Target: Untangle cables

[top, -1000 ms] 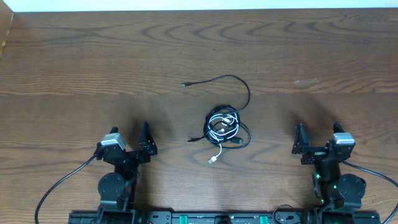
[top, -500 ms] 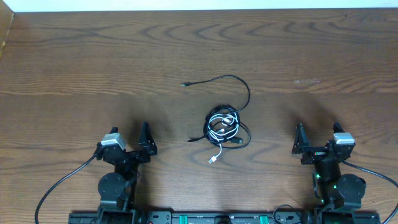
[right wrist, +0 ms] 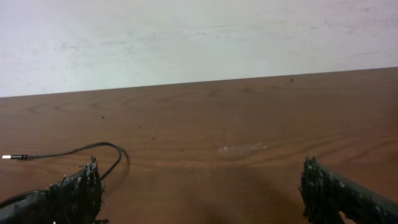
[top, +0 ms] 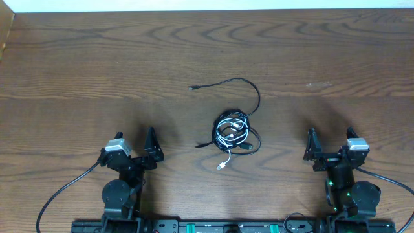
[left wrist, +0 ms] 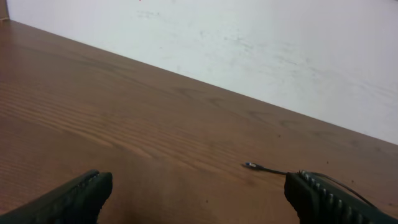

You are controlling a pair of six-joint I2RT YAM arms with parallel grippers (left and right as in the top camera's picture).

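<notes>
Wooden table (top: 97, 77), tangled cables (top: 232, 133) at centre, left jaws apart, right jaws apart, both empty.

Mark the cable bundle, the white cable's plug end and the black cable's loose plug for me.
cable bundle (top: 233, 131), overhead view, middle of the coil.
white cable's plug (top: 222, 166), overhead view, its tip.
black cable's plug (top: 192, 87), overhead view, its tip.

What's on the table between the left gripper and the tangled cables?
Nothing. The overhead view shows only bare wood of the table between the left gripper and the cables, which lie apart from it.
</notes>
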